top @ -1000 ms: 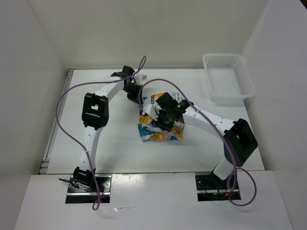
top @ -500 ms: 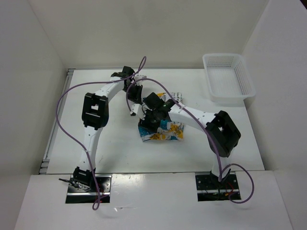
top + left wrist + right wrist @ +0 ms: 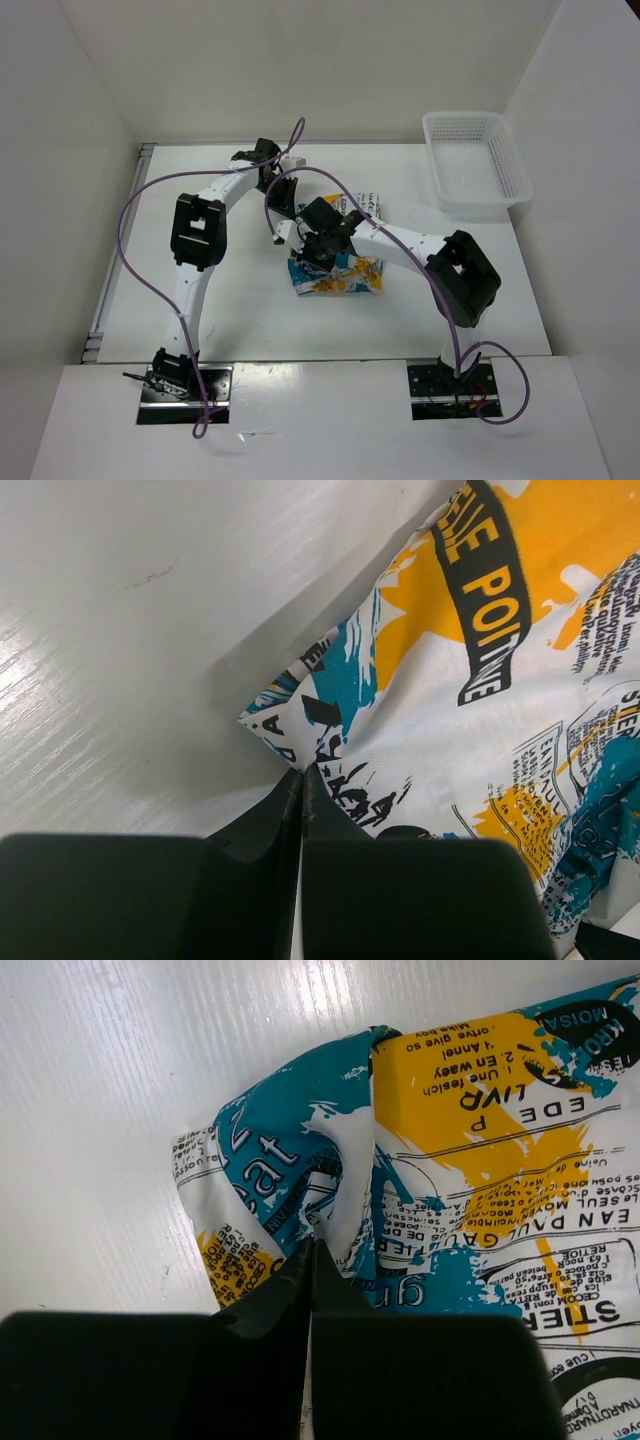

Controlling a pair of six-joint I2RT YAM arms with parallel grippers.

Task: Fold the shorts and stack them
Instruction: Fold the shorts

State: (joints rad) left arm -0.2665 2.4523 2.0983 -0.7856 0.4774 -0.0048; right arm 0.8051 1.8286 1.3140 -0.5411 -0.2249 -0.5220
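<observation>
The shorts [image 3: 345, 275] lie bunched mid-table, white fabric printed in teal, yellow-orange and black, with a flap reaching back toward [image 3: 368, 201]. My left gripper [image 3: 282, 232] is at their left rear edge. In the left wrist view its jaws [image 3: 302, 778] are shut, pinching a corner of the shorts [image 3: 480, 730]. My right gripper [image 3: 318, 252] is down on the shorts' left part. In the right wrist view its jaws [image 3: 312, 1248] are shut on a puckered teal fold of the shorts [image 3: 470, 1130].
A white plastic mesh basket [image 3: 476, 165] stands at the back right corner. White walls enclose the table [image 3: 220, 310] on three sides. Purple cables loop above both arms.
The right arm swung left and its gripper came down onto the left part of the shorts. Both grippers closed on fabric. The shorts' back flap stayed in place.
</observation>
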